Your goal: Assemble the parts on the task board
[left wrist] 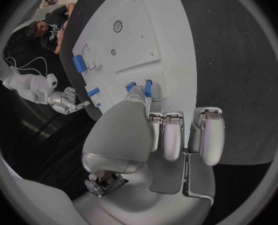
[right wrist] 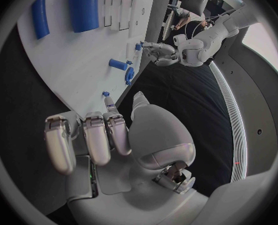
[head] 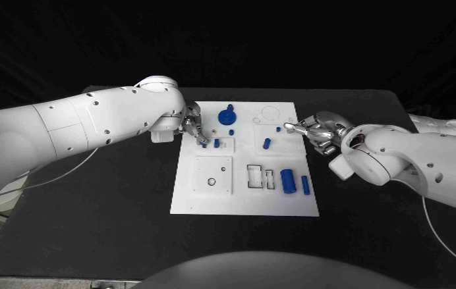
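Hands (head: 195,129) (head: 318,131) flanking task board (head: 244,197), blue parts (head: 287,181) between.

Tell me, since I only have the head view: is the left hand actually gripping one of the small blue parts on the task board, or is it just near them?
Observer: In the left wrist view, one finger of the left hand reaches right up to a blue part, and a second blue part stands close beside it. I cannot tell whether it is gripped.
Operator: And the right hand?
Observer: In the right wrist view, the right hand stretches one finger out to a tiny blue part at the edge of the task board. The other fingers are curled back, away from it.
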Controlling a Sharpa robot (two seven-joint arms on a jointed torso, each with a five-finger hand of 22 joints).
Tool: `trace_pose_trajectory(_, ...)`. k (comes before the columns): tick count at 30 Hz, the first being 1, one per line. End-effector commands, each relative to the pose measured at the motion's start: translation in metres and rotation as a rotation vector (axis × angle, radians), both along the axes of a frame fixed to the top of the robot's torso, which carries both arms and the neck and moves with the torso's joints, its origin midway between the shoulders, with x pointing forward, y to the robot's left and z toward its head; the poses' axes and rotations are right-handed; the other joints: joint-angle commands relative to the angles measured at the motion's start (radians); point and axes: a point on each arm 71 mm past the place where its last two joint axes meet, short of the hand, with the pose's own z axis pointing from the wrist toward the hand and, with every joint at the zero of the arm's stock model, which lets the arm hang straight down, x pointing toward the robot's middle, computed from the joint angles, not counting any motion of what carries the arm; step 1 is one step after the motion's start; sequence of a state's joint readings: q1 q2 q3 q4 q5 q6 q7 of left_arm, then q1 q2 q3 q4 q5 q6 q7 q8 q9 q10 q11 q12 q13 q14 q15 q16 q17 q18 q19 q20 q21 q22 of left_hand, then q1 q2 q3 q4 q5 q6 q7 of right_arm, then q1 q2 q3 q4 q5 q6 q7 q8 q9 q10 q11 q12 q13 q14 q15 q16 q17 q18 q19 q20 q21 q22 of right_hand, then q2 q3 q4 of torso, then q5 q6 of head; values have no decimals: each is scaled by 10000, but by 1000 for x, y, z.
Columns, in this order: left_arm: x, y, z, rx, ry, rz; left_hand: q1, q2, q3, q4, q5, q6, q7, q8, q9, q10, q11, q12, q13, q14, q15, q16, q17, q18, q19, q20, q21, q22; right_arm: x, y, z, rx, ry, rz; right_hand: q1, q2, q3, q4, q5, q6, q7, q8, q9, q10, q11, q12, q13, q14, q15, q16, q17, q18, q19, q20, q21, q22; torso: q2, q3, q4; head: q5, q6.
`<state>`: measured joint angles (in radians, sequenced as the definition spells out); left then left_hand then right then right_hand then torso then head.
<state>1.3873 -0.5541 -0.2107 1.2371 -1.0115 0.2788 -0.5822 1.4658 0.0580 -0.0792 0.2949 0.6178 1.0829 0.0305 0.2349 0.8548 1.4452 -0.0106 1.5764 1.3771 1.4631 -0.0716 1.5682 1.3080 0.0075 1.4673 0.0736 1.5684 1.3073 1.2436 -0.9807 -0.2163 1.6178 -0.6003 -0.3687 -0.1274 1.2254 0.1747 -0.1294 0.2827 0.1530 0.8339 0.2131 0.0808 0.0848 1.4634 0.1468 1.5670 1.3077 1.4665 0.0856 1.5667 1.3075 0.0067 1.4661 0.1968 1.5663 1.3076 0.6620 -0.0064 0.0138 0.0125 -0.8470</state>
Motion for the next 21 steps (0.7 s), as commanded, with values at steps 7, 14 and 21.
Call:
trace_pose_trajectory(7, -2, -3, -2, 17, 225, -236, 147, 259, 65, -15, -5, 18, -42, 32, 11, 1256, -199, -56, 1937, 1077, -37, 26, 2628, -75, 1034, 68, 24, 2635, 0, 1, 0, -15, -64, 127, 17, 52, -54, -18, 30, -88, 116, 67, 11, 1074, 66, 38, 2631, 1043, 73, 41, 2633, -67, 1047, 45, 45, 2632, 4, -1, -4, -27, 12)
trace_pose_trajectory(14, -3, -4, -2, 35, 259, -261, 149, 266, 86, -17, -13, 17, -43, 33, 13, 1256, -201, -56, 1937, 1077, -37, 26, 2628, -75, 1034, 69, 24, 2635, 0, 1, 0, -17, -74, 115, 17, 52, -54, -18, 30, -88, 116, 67, 11, 1074, 66, 38, 2631, 1043, 73, 41, 2633, -67, 1047, 45, 45, 2632, 2, -11, -5, -29, 6)
trace_pose_trajectory(21, -3, -5, -2, 12, 257, -285, 148, 275, 111, -16, -19, 16, -43, 33, 14, 1256, -201, -56, 1937, 1077, -36, 26, 2628, -75, 1034, 71, 24, 2635, 0, 2, 0, -7, -81, 132, 17, 52, -54, -18, 30, -88, 116, 67, 11, 1074, 66, 38, 2631, 1043, 73, 41, 2633, -67, 1047, 45, 45, 2632, 0, -5, 8, -37, -5)
